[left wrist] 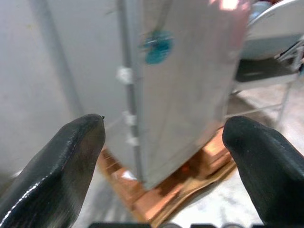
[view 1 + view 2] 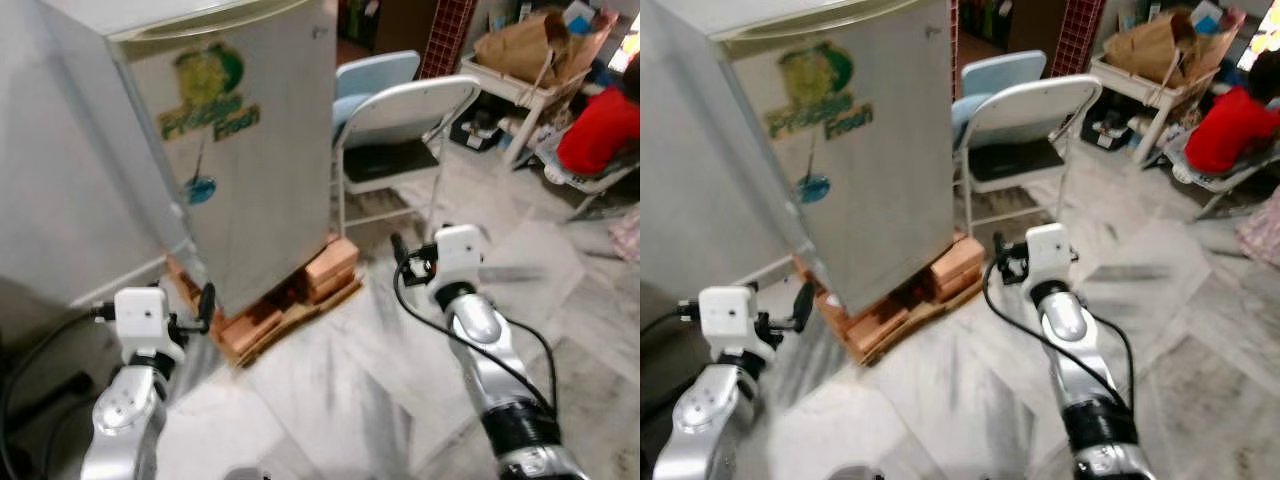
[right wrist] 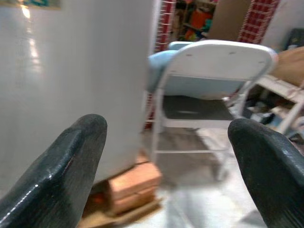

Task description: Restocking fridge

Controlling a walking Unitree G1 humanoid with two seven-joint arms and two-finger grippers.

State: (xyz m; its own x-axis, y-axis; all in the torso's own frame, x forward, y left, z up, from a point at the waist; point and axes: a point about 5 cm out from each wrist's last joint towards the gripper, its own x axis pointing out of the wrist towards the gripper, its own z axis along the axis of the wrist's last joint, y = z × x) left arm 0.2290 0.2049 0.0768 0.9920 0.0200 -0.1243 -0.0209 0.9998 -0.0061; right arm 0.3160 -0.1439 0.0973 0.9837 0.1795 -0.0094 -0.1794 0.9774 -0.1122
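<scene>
Left eye view: a silver fridge (image 2: 235,150) is recorded in the upper left of the frame, door closed, with a green and yellow sticker (image 2: 208,95) on its front and a small blue mark (image 2: 199,188) below it. The fridge is seen raised on bricks (image 2: 330,268) and a wooden pallet (image 2: 300,315) set on a pale marbled floor (image 2: 370,380).

The left gripper (image 2: 207,305) is placed at lower left, just beside the fridge's near bottom corner, not touching it. In the left wrist view its fingers (image 1: 71,161) are shown spread wide with nothing between them.

The right gripper (image 2: 398,255) is held at centre right, apart from the fridge, above the floor near the bricks. In the right wrist view its fingers (image 3: 71,161) are likewise parted wide and empty.

A white folding chair (image 2: 405,130) is noted right of the fridge, a light blue chair (image 2: 375,72) behind it. At upper right, a brown paper bag (image 2: 530,45) lies on a white rack (image 2: 520,95), and a person in red (image 2: 598,132) is partly visible.
</scene>
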